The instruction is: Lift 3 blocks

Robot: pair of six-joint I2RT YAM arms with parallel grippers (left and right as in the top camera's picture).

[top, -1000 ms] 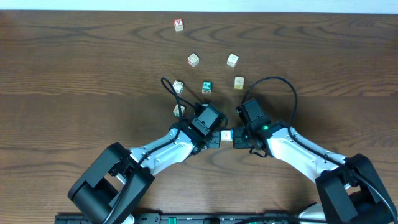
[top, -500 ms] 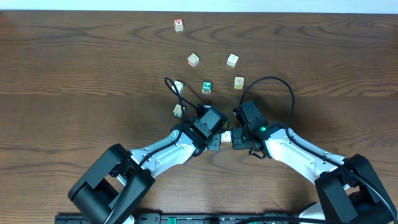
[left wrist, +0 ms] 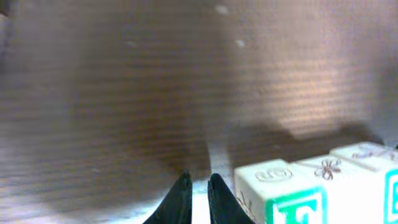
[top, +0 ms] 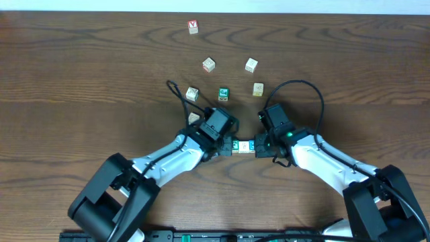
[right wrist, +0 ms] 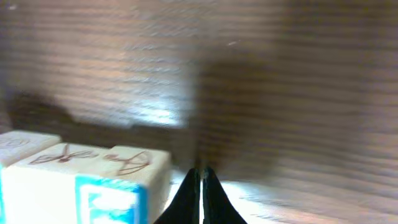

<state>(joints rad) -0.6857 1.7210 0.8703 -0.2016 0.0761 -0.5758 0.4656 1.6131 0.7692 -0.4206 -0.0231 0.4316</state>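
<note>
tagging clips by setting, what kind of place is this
Probably a robot lab or test bench, not a home. A bare dark wood-grain tabletop carries only small wooden alphabet cubes, and two white-and-black robot arms draw back from a row of three cubes between them.

The overhead view is showing even, moderately bright lighting, and the wooden table (top: pixel 80 81) is rendering sharply with only faint shadows beside the arms. Both wrist views are suffering heavy motion blur, which is smearing the wood grain into streaks. A pale glare patch is lying on the tabletop in each wrist view, bordered by dark soft-edged shadows. The near block row (left wrist: pixel 311 186) is appearing soft-focused.
</note>
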